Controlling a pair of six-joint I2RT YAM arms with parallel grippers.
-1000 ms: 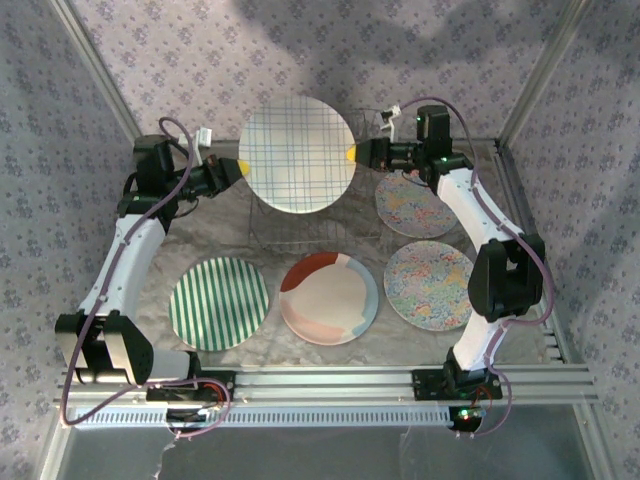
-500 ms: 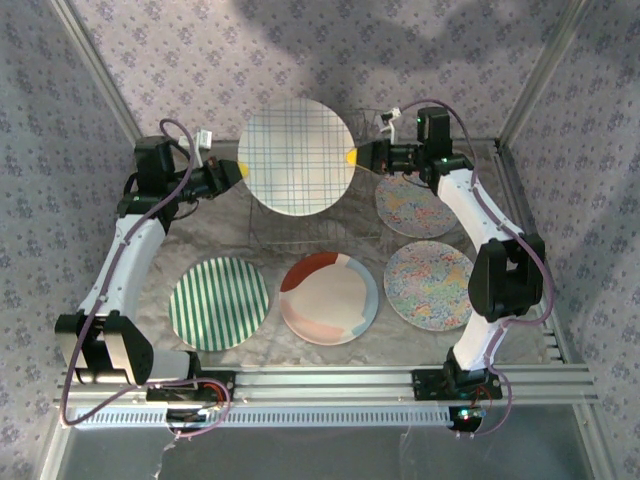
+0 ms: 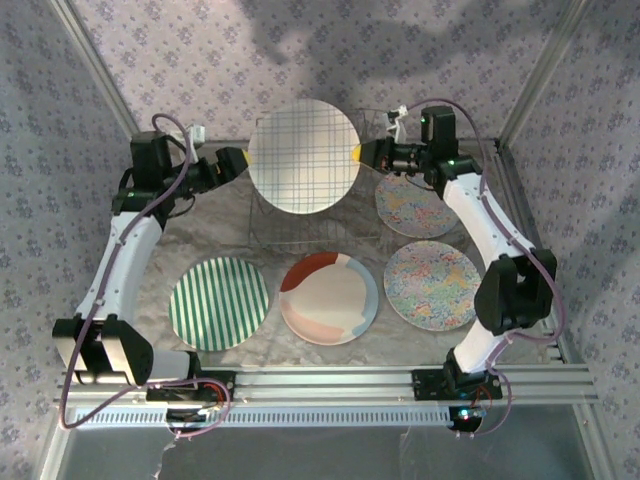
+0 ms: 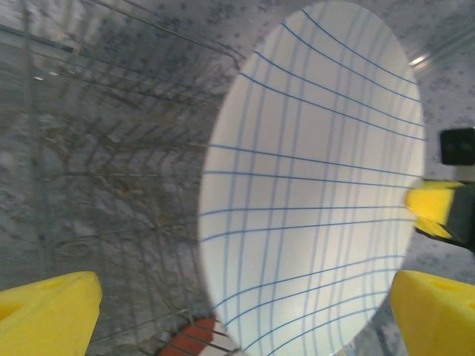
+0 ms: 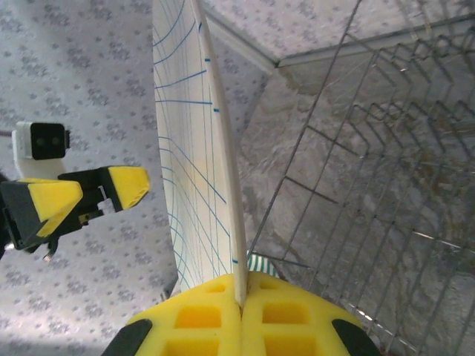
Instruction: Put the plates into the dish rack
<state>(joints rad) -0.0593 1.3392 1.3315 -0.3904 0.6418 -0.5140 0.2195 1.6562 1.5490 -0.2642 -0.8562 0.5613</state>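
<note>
The table [image 3: 210,225] has a grey, marbled top that runs across the middle of the top view. Behind it and on both sides hang walls [image 3: 200,60] of lilac cloth or paper printed with small flowers, with a broad dark shadow across the top middle. Two slanting metal posts, one upper left [image 3: 95,70] and one upper right [image 3: 545,70], frame the corners. A ribbed aluminium rail [image 3: 330,380] crosses the lower part of the frame, and a perforated strip [image 3: 300,415] lies just beneath it.
</note>
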